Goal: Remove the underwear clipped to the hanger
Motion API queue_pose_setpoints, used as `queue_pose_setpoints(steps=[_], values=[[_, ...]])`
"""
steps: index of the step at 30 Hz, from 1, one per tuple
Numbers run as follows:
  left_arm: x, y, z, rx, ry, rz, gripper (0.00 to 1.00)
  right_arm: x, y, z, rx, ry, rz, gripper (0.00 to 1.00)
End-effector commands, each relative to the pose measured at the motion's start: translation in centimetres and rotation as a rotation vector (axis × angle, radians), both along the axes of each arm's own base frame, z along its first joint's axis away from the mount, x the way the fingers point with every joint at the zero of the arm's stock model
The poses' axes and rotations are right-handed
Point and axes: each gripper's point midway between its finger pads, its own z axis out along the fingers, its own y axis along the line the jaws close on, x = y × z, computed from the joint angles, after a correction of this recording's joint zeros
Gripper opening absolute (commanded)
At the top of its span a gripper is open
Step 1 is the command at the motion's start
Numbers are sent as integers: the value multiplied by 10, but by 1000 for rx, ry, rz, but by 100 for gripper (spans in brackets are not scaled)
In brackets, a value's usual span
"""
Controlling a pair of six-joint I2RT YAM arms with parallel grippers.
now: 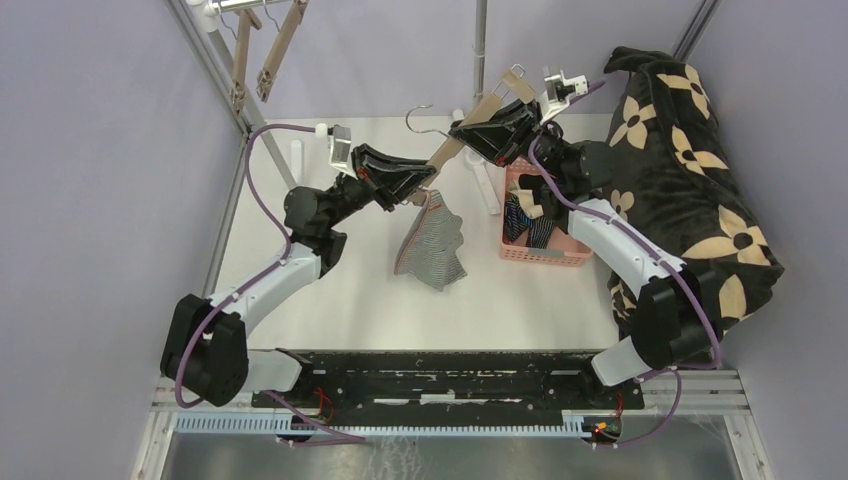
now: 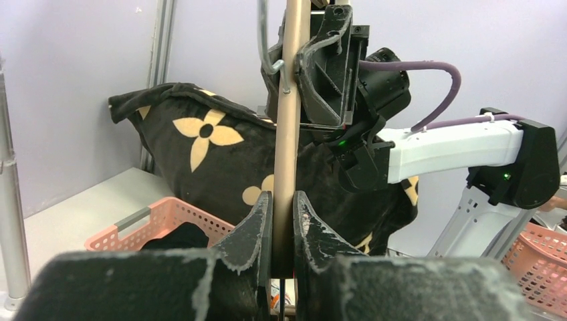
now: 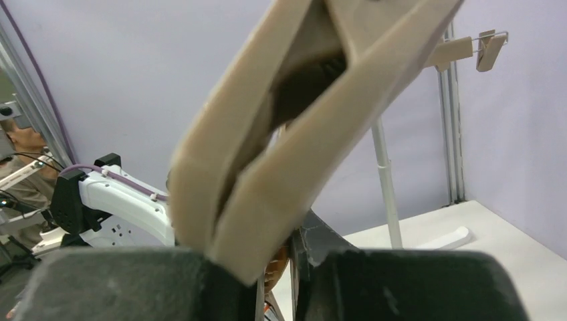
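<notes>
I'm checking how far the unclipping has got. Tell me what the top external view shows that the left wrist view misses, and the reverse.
Only top external: the grey-and-white striped underwear hanging from the wooden hanger, and a spare hanger at top left. Only left wrist: the close look at the left gripper clamped on the hanger's bar, and a second basket far right. Both: the wooden hanger, the right gripper at it, the flowered blanket, the pink basket.

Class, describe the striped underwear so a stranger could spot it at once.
Look at the white table; over its middle slants a tan hanger. The underwear hangs at the hanger's lower end. It alone is grey-and-white striped; the other pairs are dark, but for a cream one, and lie in the pink basket.
</notes>
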Motion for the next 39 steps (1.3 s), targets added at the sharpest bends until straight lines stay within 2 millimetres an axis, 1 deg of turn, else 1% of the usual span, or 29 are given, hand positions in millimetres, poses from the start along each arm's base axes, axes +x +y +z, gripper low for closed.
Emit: queue_pose_setpoints(steps=[1,6,10,12,14,15,16,18,19,23,29,37,38,39], values=[[-13,10,36,-76,-107,34,3,-7,-7,24,14,-93,-53,2],[-13,9,37,-77,-88,24,3,-7,-10,26,23,-80,-80,1],[-15,8,33,-66,-68,9,26,-12,-12,31,23,-101,-75,1],[-18,6,32,-42,-78,-6,29,-15,-12,34,22,-108,-70,1],[-16,3,29,-11,-71,-7,32,-17,-12,35,22,-111,-66,1],[-13,2,27,9,-58,-2,39,-17,-12,35,21,-110,-64,1],[-11,2,25,23,-54,7,61,-17,-12,36,22,-113,-65,1],[-10,3,22,38,-53,28,87,-19,-12,36,20,-116,-59,1],[-8,5,20,43,-50,43,98,-20,-12,37,19,-120,-58,1],[-2,10,9,97,-38,109,99,-22,-13,40,17,-129,-59,1],[9,17,-25,232,-18,206,99,-28,-15,47,20,-135,-57,1],[10,16,-42,267,8,196,99,-32,-16,49,20,-133,-56,1],[10,15,-42,265,7,191,91,-32,-17,49,19,-135,-58,1],[10,15,-42,263,7,190,77,-32,-17,48,16,-133,-61,1]])
